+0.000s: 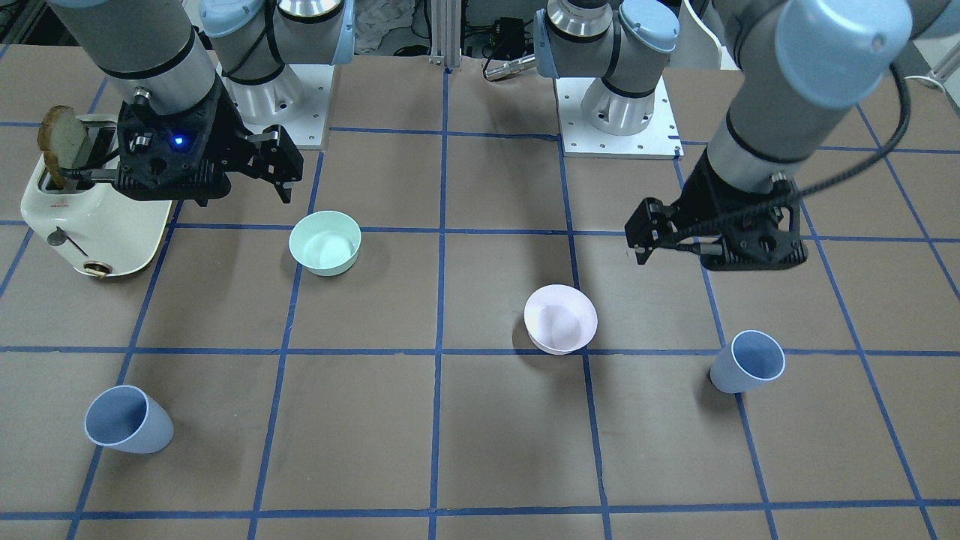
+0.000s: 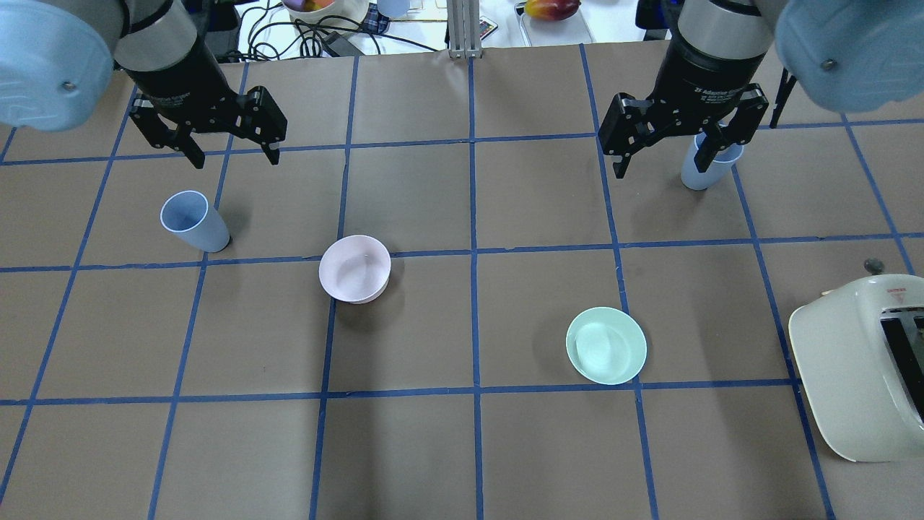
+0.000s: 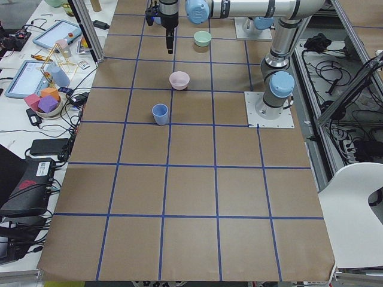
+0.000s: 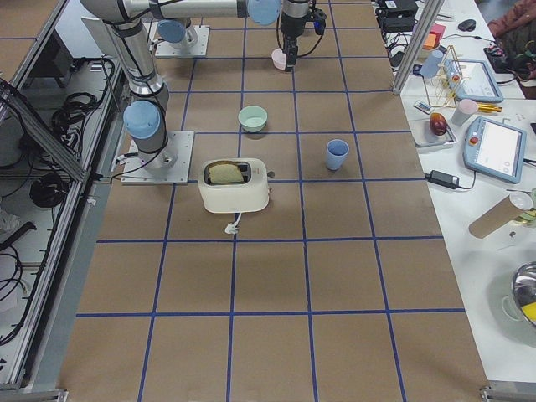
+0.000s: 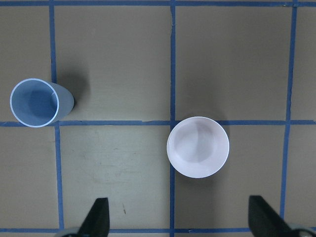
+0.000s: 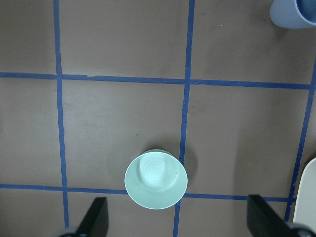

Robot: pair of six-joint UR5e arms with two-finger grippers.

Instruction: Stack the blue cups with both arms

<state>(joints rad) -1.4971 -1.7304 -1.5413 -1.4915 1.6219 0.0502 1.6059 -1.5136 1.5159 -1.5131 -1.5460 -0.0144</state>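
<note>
Two pale blue cups stand upright on the brown table. One cup stands just in front of my left gripper, which hovers above the table, open and empty. The left wrist view shows this cup at the left, well outside the open fingers. The other cup stands at the far right, partly hidden behind a finger of my right gripper. That gripper is open, empty and raised. The right wrist view shows this cup cut off at the top right corner.
A pale pink bowl sits right of the left cup. A mint-green bowl sits below the right gripper. A cream toaster holding toast stands at the right edge.
</note>
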